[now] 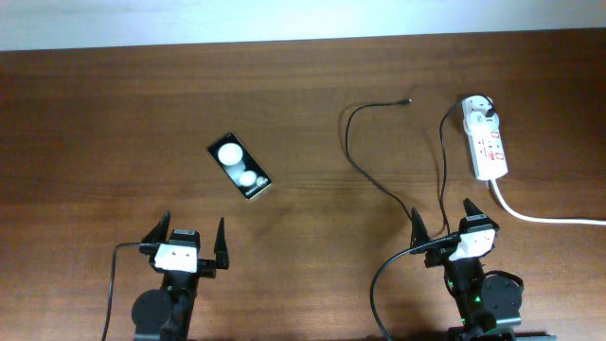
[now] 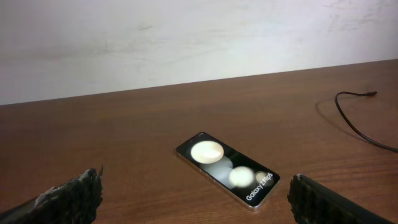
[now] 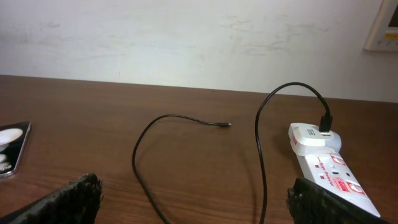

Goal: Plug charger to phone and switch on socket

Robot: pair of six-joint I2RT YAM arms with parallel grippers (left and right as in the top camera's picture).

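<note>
The phone (image 1: 240, 166) is a glossy black slab with two round white spots, lying flat at a slant left of the table's middle. It shows close in the left wrist view (image 2: 227, 167) and at the left edge of the right wrist view (image 3: 11, 146). The charger, a thin black cable (image 1: 365, 169), loops from its free plug tip (image 1: 407, 100) to a white adapter (image 1: 480, 111) plugged into the socket (image 1: 489, 144). The cable (image 3: 140, 155), adapter (image 3: 311, 134) and socket (image 3: 333, 171) also show in the right wrist view. My left gripper (image 1: 187, 239) and right gripper (image 1: 443, 224) are open and empty near the front edge.
A thick white cord (image 1: 544, 218) runs from the socket toward the right edge. A pale wall (image 2: 186, 43) stands behind the table's far edge. The cable's far loop (image 2: 354, 121) shows at the right of the left wrist view.
</note>
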